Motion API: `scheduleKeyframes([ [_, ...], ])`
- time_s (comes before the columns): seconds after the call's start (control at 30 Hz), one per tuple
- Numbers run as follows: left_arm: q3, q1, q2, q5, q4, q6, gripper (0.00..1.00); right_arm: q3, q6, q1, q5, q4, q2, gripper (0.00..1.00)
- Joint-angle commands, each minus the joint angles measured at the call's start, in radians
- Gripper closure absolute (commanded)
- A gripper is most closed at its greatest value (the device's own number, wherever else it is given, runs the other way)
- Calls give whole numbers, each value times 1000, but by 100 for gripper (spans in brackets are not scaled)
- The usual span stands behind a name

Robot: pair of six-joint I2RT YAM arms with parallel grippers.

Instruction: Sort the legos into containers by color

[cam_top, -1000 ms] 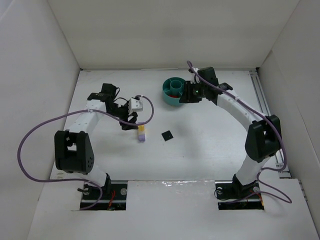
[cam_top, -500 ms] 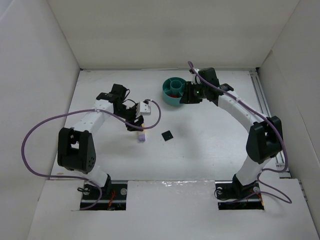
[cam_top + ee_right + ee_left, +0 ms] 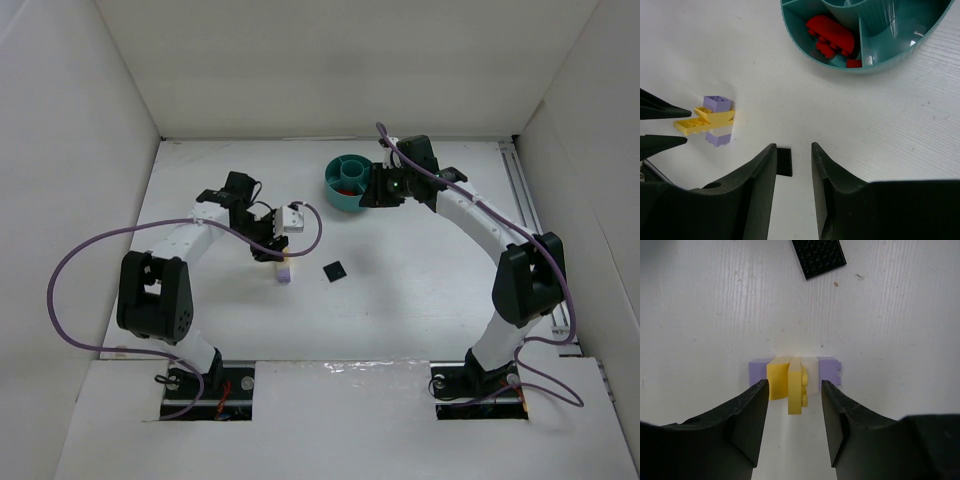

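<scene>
A small cluster of legos (image 3: 796, 385) lies on the table: a yellow piece on edge, a second yellow piece and a pale purple brick (image 3: 758, 371) behind them. My left gripper (image 3: 794, 385) is open, with a finger on either side of the yellow piece and a gap on both sides. In the top view it (image 3: 275, 255) hangs over that cluster (image 3: 284, 270). A flat black lego (image 3: 332, 270) lies to the right. The teal dish (image 3: 335, 197) holds red legos (image 3: 830, 35) in one container. My right gripper (image 3: 793, 147) is open beside the dish (image 3: 880, 65), holding nothing.
White walls enclose the table on the left, back and right. The left arm's purple cable (image 3: 60, 290) loops out over the table's left side. A rail (image 3: 525, 190) runs along the right edge. The black lego (image 3: 785, 161) sits just beyond my right fingertips.
My left gripper has moved right onto the yellow and purple cluster and its jaws have narrowed. The right arm and the dish have not moved.
</scene>
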Motion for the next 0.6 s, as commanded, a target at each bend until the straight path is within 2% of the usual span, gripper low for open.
scheduleKeyframes([
  [0.0,-16,2,9,-3,0,0,57,22,11,-2,4,34,-29,61],
  [0.17,-16,2,27,-12,-15,18,57,31,11,-2,4,34,-20,61],
  [0.43,-16,2,38,-12,-15,18,63,31,11,-2,4,25,-11,61],
  [0.57,-16,2,47,-12,-6,18,69,40,11,-2,4,25,0,61],
])
